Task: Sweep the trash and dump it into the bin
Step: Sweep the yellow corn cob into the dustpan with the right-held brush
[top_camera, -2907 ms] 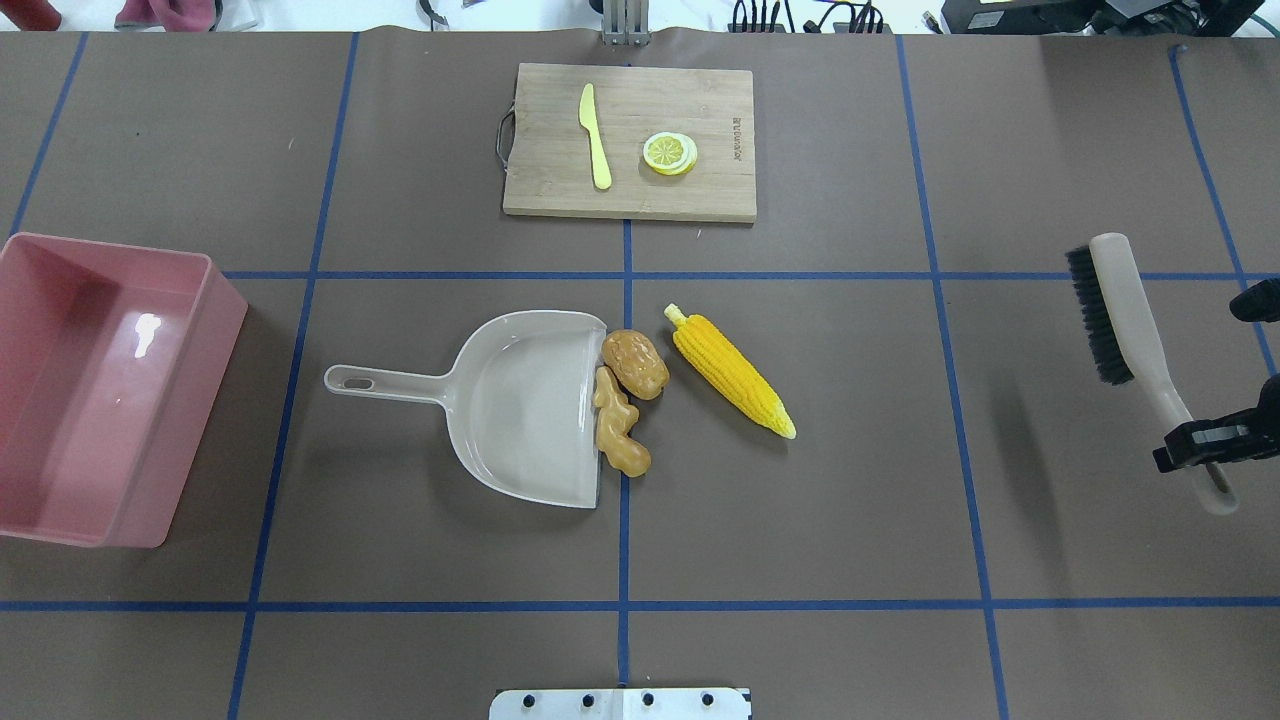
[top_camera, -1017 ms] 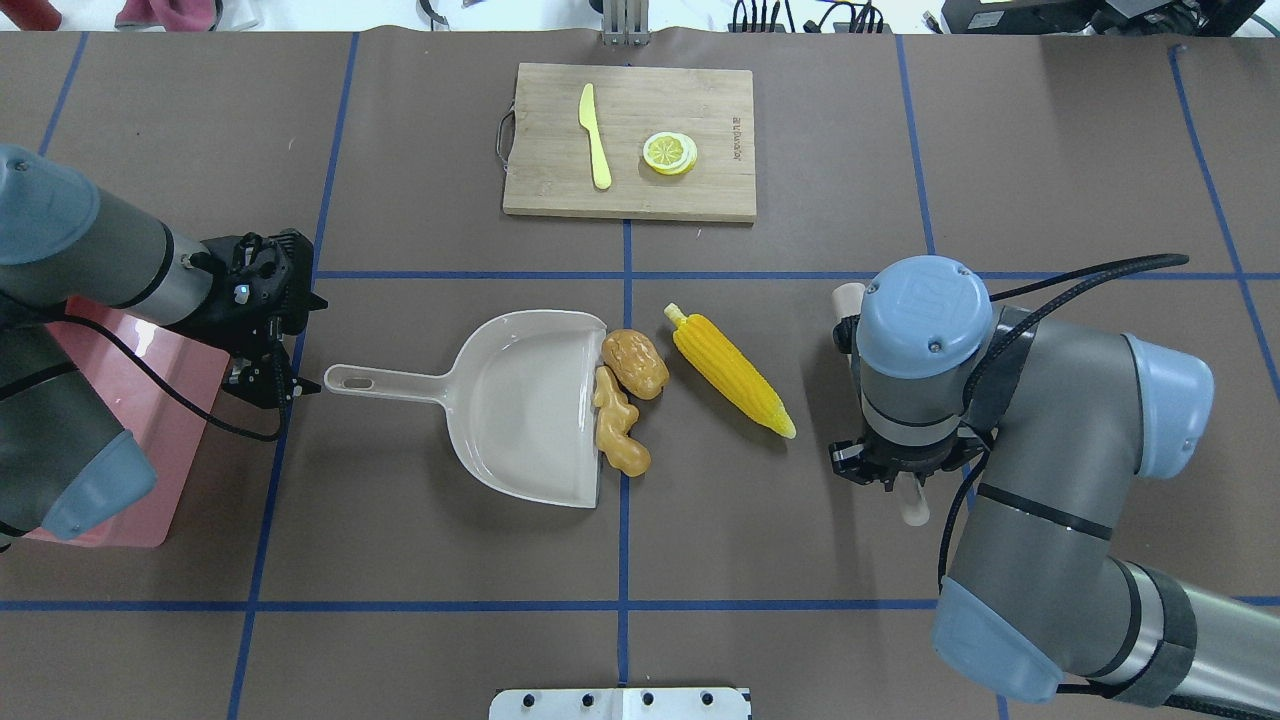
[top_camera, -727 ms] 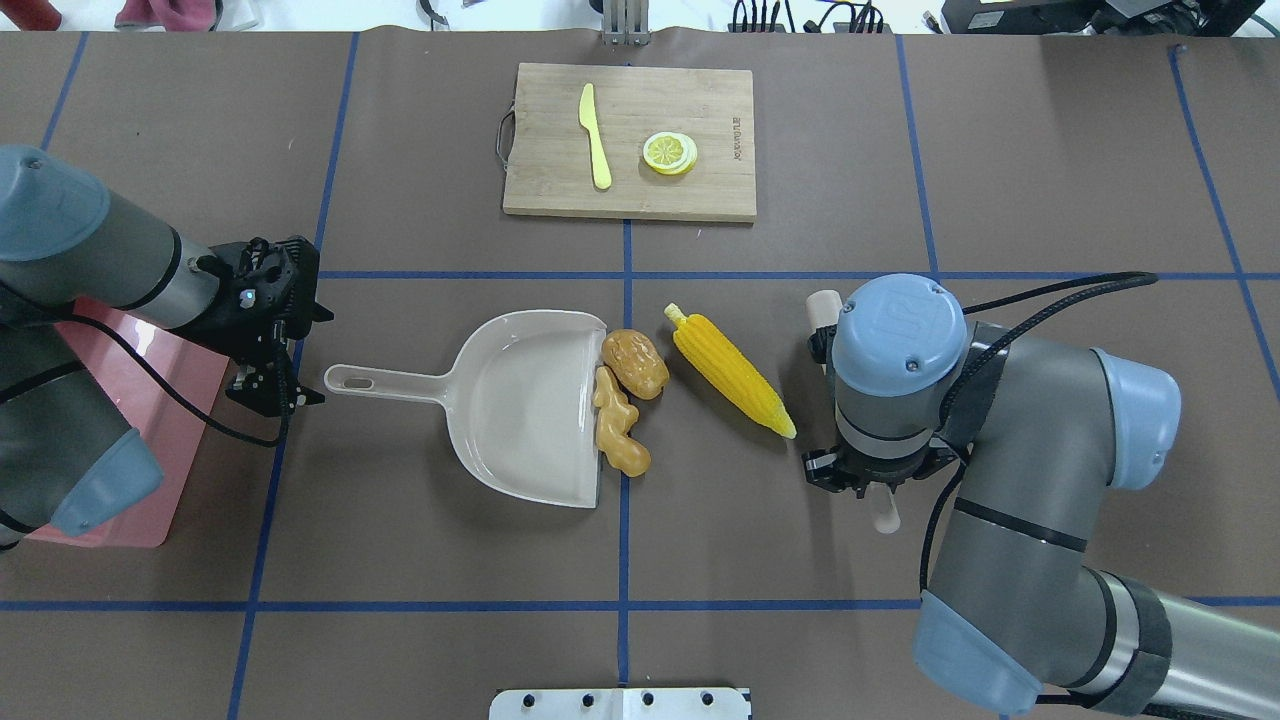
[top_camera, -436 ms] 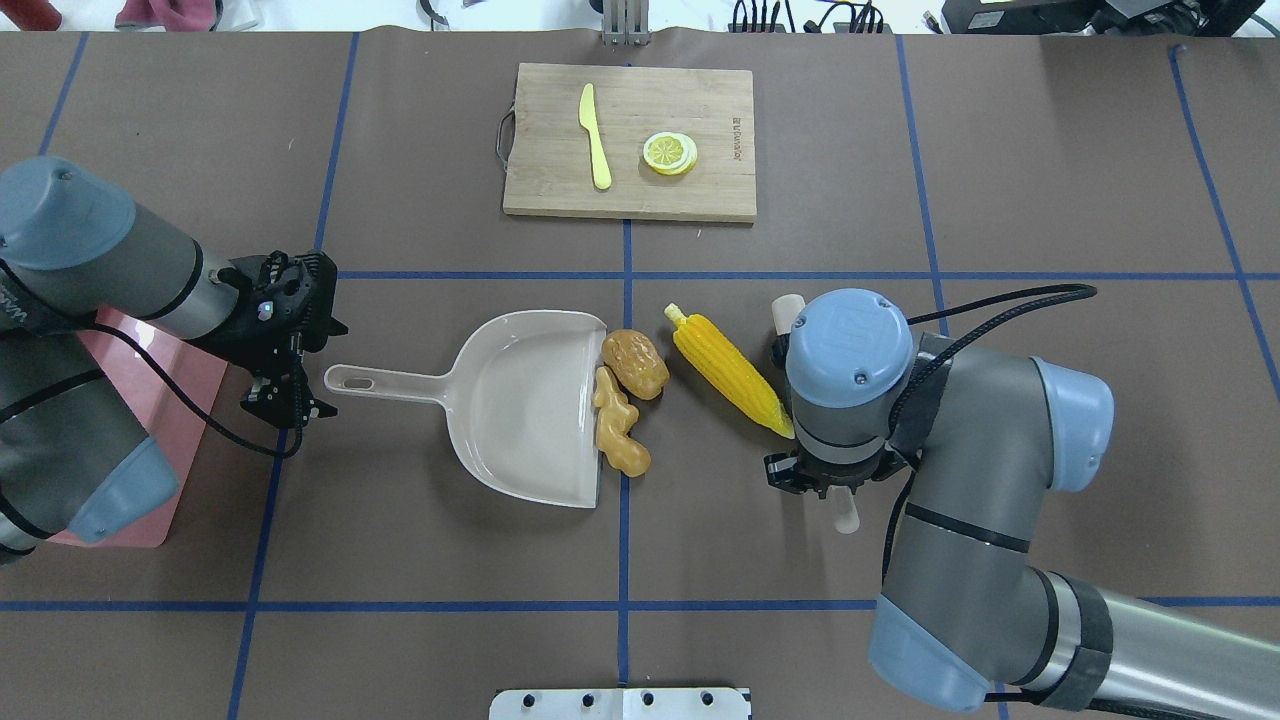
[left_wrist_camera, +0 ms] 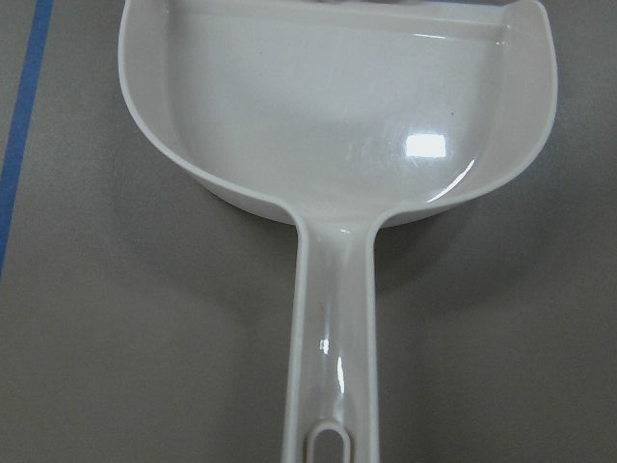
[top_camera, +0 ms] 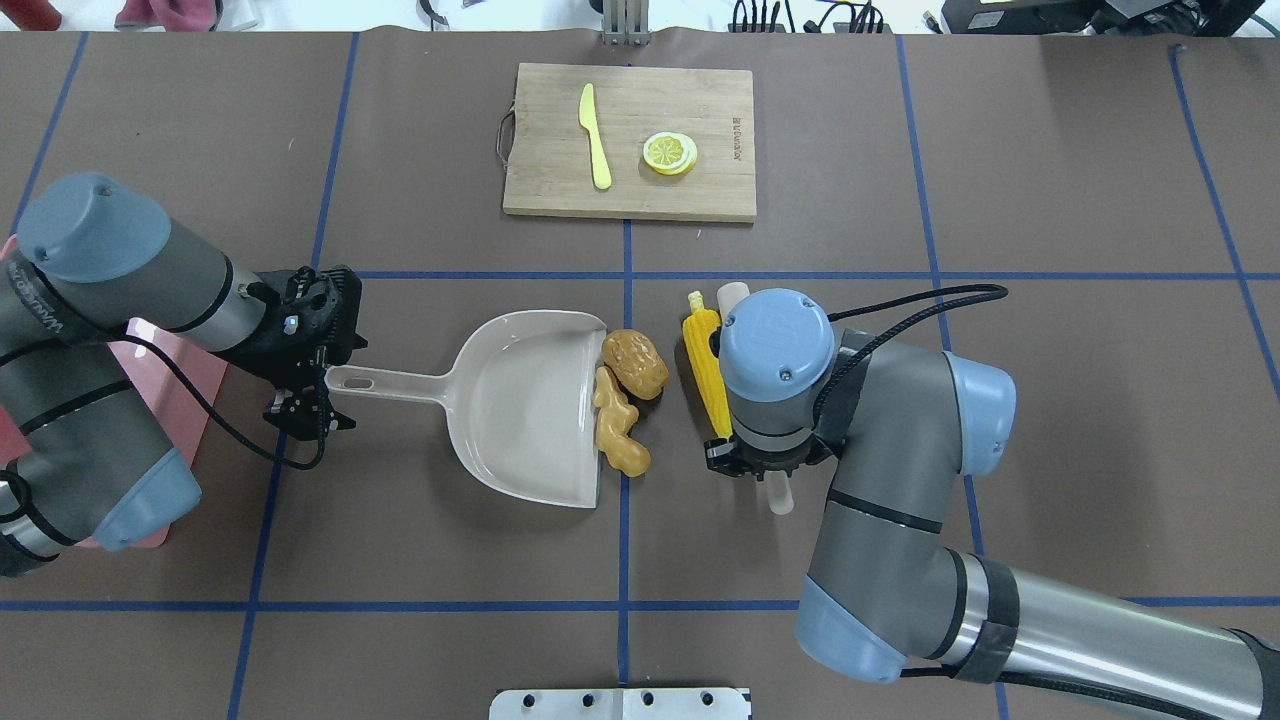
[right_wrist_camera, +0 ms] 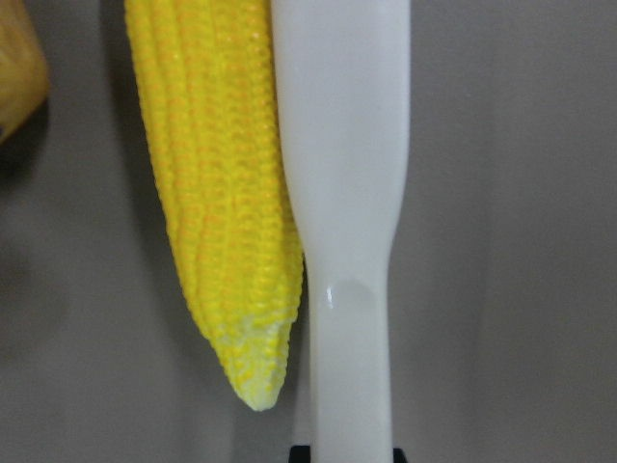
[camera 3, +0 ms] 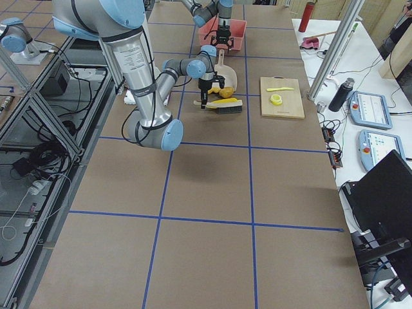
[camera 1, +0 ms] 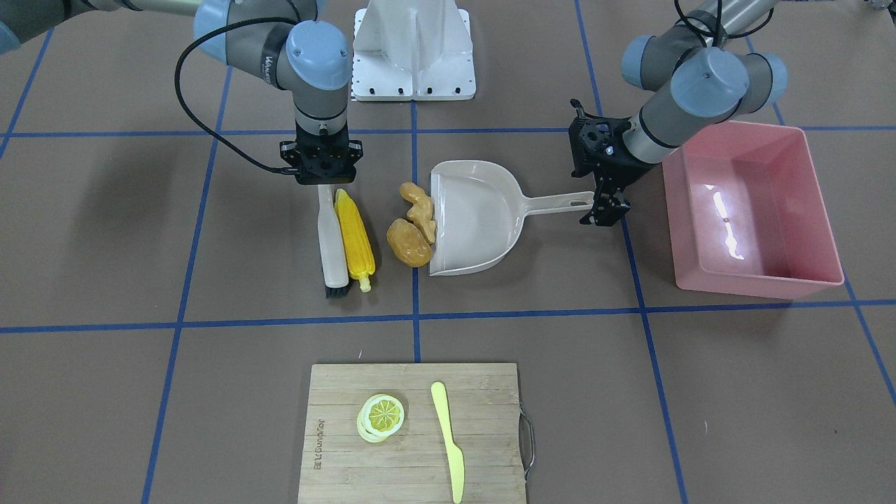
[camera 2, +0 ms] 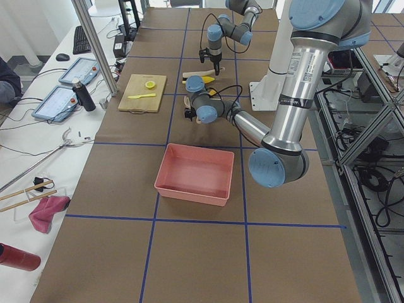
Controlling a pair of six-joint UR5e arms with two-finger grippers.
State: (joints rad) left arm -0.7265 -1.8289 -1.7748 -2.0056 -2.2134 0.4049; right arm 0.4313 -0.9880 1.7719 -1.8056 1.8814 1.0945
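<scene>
The yellow corn cob (camera 1: 353, 238) lies against the beige brush (camera 1: 329, 238), which my right gripper (camera 1: 322, 166) is shut on by the handle. The right wrist view shows the corn (right_wrist_camera: 217, 212) touching the brush handle (right_wrist_camera: 342, 193). The golden-brown potato lump (camera 1: 409, 243) and the tan ginger piece (camera 1: 418, 204) sit at the mouth of the beige dustpan (camera 1: 476, 217). My left gripper (camera 1: 603, 210) is open at the end of the dustpan handle (left_wrist_camera: 328, 367). The pink bin (camera 1: 752, 283) stands beyond the left gripper, empty.
A wooden cutting board (camera 1: 483, 399) with a lemon slice (camera 1: 381, 414) and a pale yellow knife (camera 1: 448, 434) lies on the far side of the table. The robot's white base plate (camera 1: 413, 49) is at the near edge.
My right arm moved left with the brush and pushed the corn cob toward the dustpan, turning it parallel to the brush. My left gripper moved right to the dustpan handle's end.
</scene>
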